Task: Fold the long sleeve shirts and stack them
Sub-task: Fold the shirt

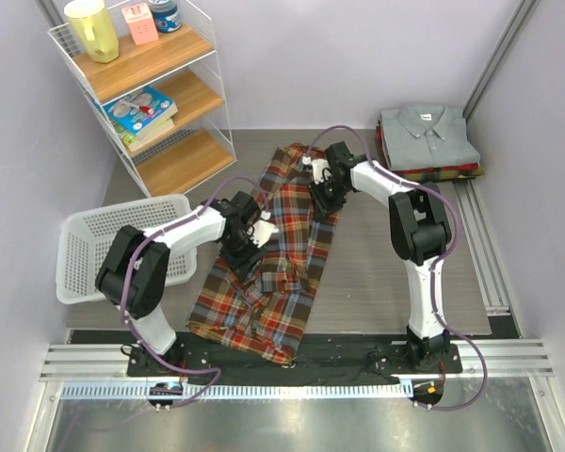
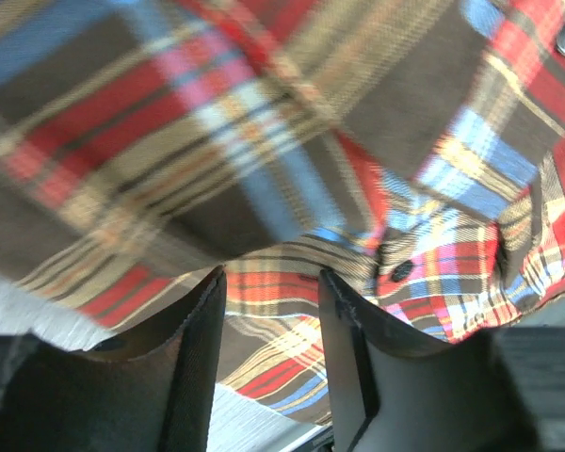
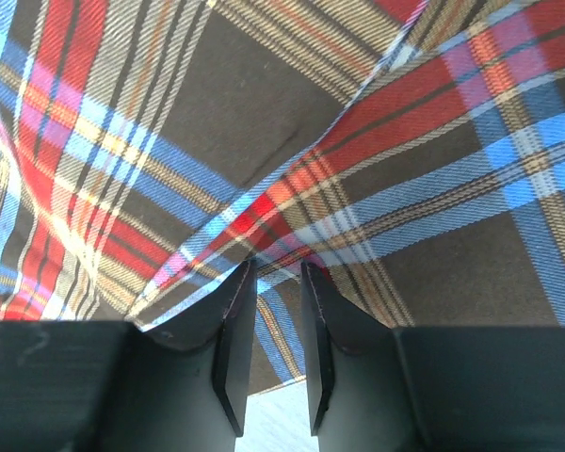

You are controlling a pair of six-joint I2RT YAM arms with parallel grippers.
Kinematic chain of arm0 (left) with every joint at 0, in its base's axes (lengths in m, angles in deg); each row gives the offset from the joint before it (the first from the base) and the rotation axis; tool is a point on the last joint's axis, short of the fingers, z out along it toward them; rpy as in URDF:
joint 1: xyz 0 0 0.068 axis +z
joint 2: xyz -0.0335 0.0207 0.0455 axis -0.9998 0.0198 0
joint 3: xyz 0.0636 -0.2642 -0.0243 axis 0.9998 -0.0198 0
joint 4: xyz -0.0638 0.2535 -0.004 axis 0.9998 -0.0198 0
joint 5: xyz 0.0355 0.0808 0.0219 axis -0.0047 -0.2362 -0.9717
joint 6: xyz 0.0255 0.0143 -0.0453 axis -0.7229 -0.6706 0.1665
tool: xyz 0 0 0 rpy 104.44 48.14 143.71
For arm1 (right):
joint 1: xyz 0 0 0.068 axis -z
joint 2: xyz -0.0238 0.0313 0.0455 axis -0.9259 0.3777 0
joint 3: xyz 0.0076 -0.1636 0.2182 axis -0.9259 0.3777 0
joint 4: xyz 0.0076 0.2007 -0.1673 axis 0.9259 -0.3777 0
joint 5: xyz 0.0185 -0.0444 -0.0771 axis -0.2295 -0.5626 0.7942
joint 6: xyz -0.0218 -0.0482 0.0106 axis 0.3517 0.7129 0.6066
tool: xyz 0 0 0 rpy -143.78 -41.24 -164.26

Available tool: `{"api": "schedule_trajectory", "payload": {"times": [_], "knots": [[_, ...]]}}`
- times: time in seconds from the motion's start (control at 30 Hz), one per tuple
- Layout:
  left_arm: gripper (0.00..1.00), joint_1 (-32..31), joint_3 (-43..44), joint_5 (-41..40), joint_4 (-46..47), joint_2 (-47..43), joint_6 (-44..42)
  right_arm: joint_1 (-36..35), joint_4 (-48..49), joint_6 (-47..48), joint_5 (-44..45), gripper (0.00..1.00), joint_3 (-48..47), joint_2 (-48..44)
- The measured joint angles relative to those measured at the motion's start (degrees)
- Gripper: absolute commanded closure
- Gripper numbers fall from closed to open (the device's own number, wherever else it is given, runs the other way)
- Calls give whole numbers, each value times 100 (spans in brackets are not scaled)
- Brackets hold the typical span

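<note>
Plaid flannel shirt (image 1: 282,273) lies on the counter (image 1: 377,273), long axis near-left to far-right. Your left claw (image 2: 270,275) meets its left edge, right claw (image 3: 277,266) its far end. Both are part-closed over cloth; you cannot tell if either grips.

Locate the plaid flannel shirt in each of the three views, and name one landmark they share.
Top external: the plaid flannel shirt lies spread at the centre, running from upper middle down to lower left of centre.
Left wrist: it fills the upper two thirds of the picture, close and partly blurred.
Right wrist: it fills nearly the whole picture, with a raised fold in the middle.
Shared landmark: the bare table showing past the cloth's edge.
</note>
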Motion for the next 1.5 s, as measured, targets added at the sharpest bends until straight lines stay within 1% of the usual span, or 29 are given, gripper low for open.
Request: {"api": "schedule_trajectory", "payload": {"times": [0.13, 0.23, 0.27, 0.33, 0.37, 0.43, 0.5, 0.57, 0.67, 0.8, 0.83, 0.87, 0.97, 1.03, 1.13, 1.27, 1.37, 1.5], "knots": [[57, -247, 85, 7, -42, 295, 142, 39, -79, 35, 291, 69, -577, 339], [56, -317, 525, 46, -140, 719, 356, 129, -79, 81, 459, 69, -1180, 702], [56, -315, 658, 61, -118, 791, 426, 184, -90, 127, 535, 68, -1462, 859], [55, -313, 966, 166, -13, 933, 557, 332, -9, 214, 691, 62, -1998, 1178], [55, -313, 1067, 236, 28, 964, 610, 411, 22, 282, 776, 61, -2223, 1305], [52, -306, 1202, 415, 79, 977, 730, 535, 68, 396, 859, 56, -2459, 1423], [47, -299, 1209, 577, 138, 922, 817, 649, 4, 479, 850, 55, -2516, 1423], [46, -260, 1104, 734, 208, 763, 918, 745, -48, 503, 772, 55, -2505, 1338], [44, -173, 837, 909, 310, 306, 1058, 780, -181, 466, 476, 55, -2194, 901], [44, 52, 612, 1058, 553, -297, 1241, 684, -310, 238, -138, 58, -1215, -273], [44, 101, 579, 1086, 619, -372, 1285, 649, -302, 138, -291, 60, -964, -568], [44, 164, 551, 1113, 686, -435, 1342, 614, -280, 39, -433, 63, -721, -835], [45, 315, 538, 1137, 833, -426, 1462, 501, -170, -203, -750, 66, -146, -1285], [45, 374, 544, 1134, 876, -341, 1508, 422, -90, -337, -883, 66, 184, -1322], [44, 404, 560, 1143, 927, -146, 1541, 317, -48, -485, -999, 66, 669, -1132], [44, 400, 560, 1174, 960, 85, 1578, 166, -35, -614, -1051, 67, 1167, -925], [44, 402, 557, 1198, 981, 179, 1620, 46, -28, -695, -1086, 71, 1327, -885], [44, 417, 557, 1222, 1003, 223, 1639, -164, 37, -782, -1152, 71, 1355, -885]]}}
